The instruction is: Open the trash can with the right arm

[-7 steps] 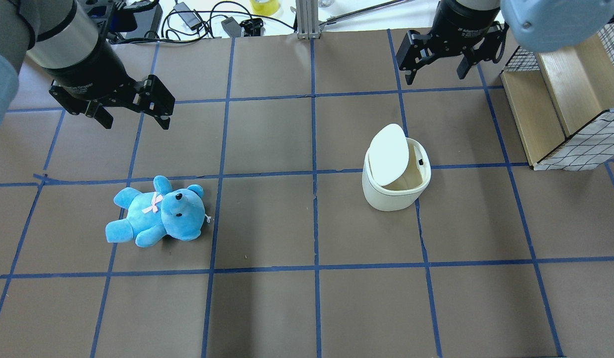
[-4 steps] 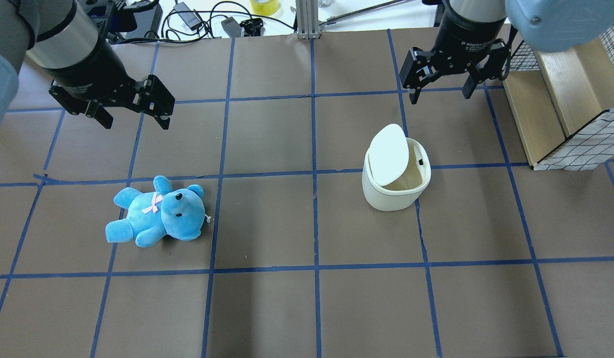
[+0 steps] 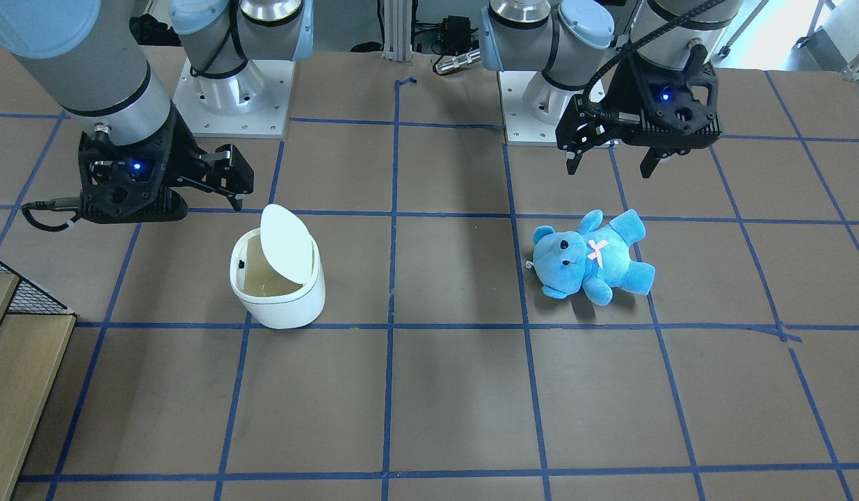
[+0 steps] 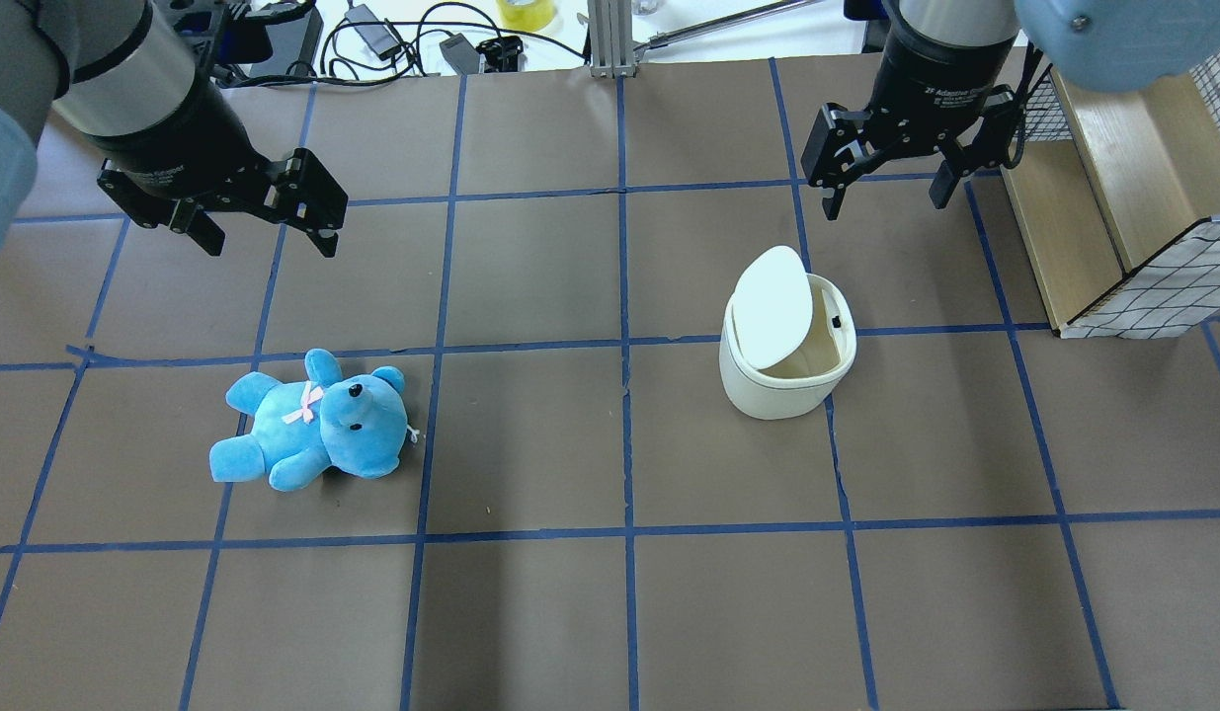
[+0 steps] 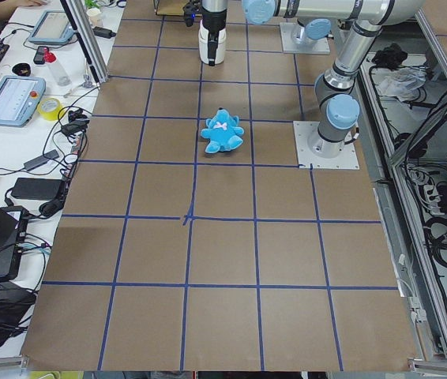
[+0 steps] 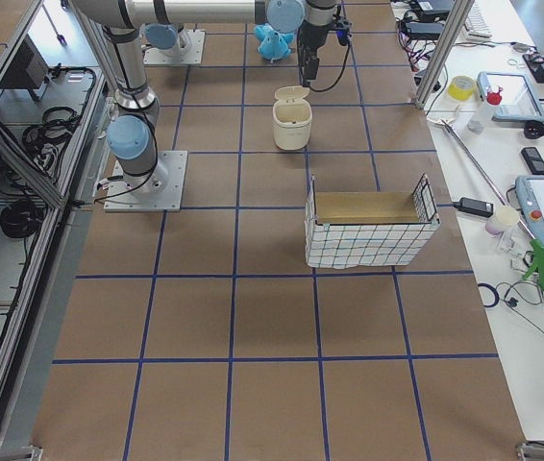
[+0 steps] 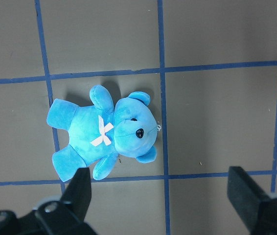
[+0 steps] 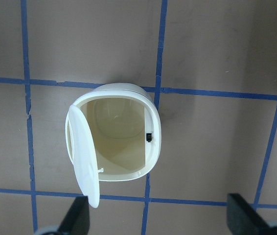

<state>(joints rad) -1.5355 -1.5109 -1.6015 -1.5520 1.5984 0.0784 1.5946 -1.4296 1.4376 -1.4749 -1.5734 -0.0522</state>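
Observation:
The white trash can stands right of centre, its flat lid tipped up on the side towards the teddy, so the beige inside shows. It also shows in the front view and the right wrist view. My right gripper is open and empty, hovering just beyond the can, apart from it; its fingers are off to one side of the can. My left gripper is open and empty above the blue teddy.
A wooden crate with wire-mesh sides stands close to the right of my right gripper. Cables and a power brick and a yellow tape roll lie past the table's far edge.
My right gripper has moved a little nearer to the trash can and stays open. The lid, the teddy and my left arm have not moved.

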